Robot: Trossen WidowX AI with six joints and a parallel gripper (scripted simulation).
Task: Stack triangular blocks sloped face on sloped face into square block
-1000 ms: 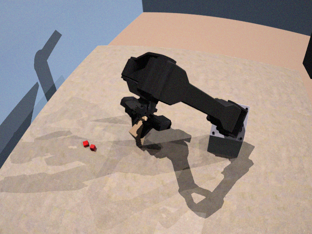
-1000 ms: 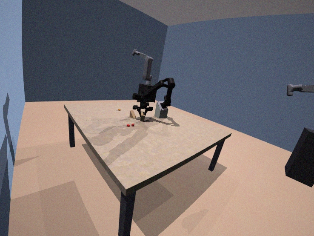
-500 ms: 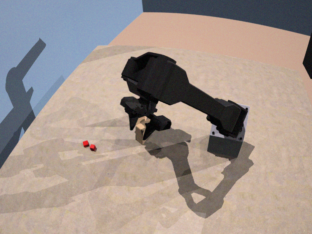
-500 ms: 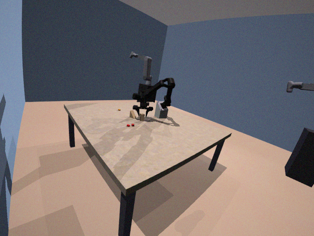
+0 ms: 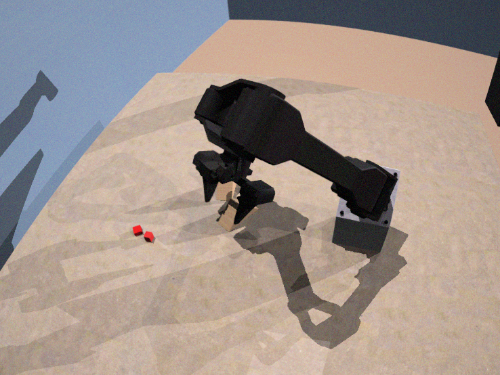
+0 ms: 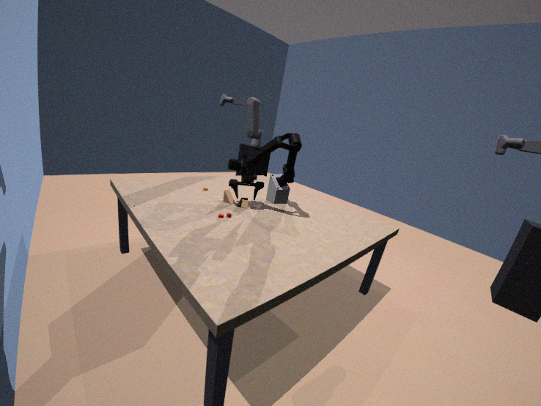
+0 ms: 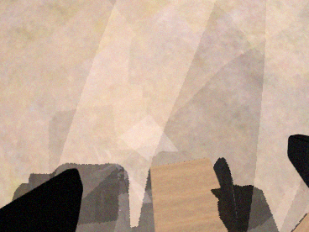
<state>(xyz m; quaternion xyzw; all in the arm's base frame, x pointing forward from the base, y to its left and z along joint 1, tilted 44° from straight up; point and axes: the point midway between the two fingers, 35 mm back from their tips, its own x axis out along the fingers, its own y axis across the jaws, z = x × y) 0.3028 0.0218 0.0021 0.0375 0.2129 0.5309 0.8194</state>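
Note:
One tan wooden triangular block [image 5: 228, 221] [image 6: 244, 203] [image 7: 182, 197] rests on the table [image 5: 423, 306] [image 6: 306, 244] below my gripper, partly in shadow. My gripper [image 5: 221, 212] [image 6: 245, 198] [image 7: 184, 155] is open wide and holds nothing; its fingers stand apart on either side above this block. The other triangular block [image 5: 225, 191] [image 6: 227, 197] stands apart from it, farther back in the top view and to the left in the exterior view, with a slope showing there. In the top view the hand and fingers hide parts of both blocks.
Two small red cubes [image 5: 137, 229] [image 5: 148, 236] [image 6: 221, 215] [image 6: 229, 215] lie in front of the blocks. A small orange object [image 6: 205, 188] lies farther back. The arm's base box [image 5: 359, 233] [image 6: 278, 194] stands to the right. Dark shadows cross the table.

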